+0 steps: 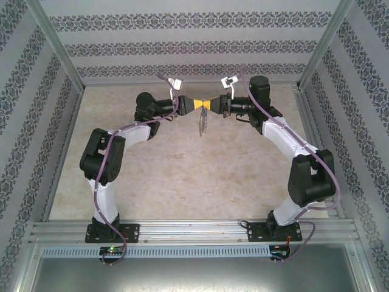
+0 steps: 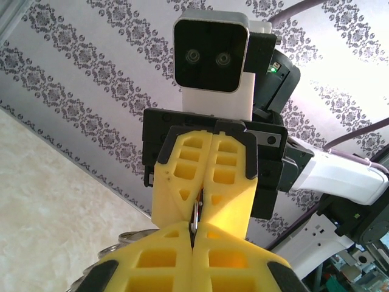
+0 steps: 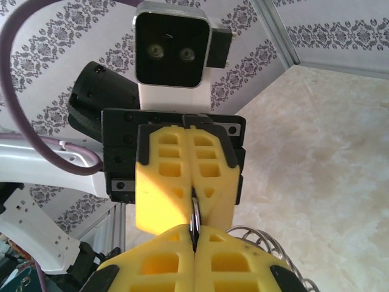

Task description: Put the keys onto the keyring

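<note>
My left gripper and right gripper meet tip to tip above the back middle of the table. Both are shut on the same thin metal loop of the keyring, which I see edge-on between the yellow fingertips. In the left wrist view my left gripper faces the right gripper. Below the grip the keyring's metal spiral hangs down, and its coils show beside my right gripper. I see no keys.
The beige marbled tabletop lies under the two raised arms. Patterned walls close in the back and sides. An aluminium rail with both arm bases runs along the near edge.
</note>
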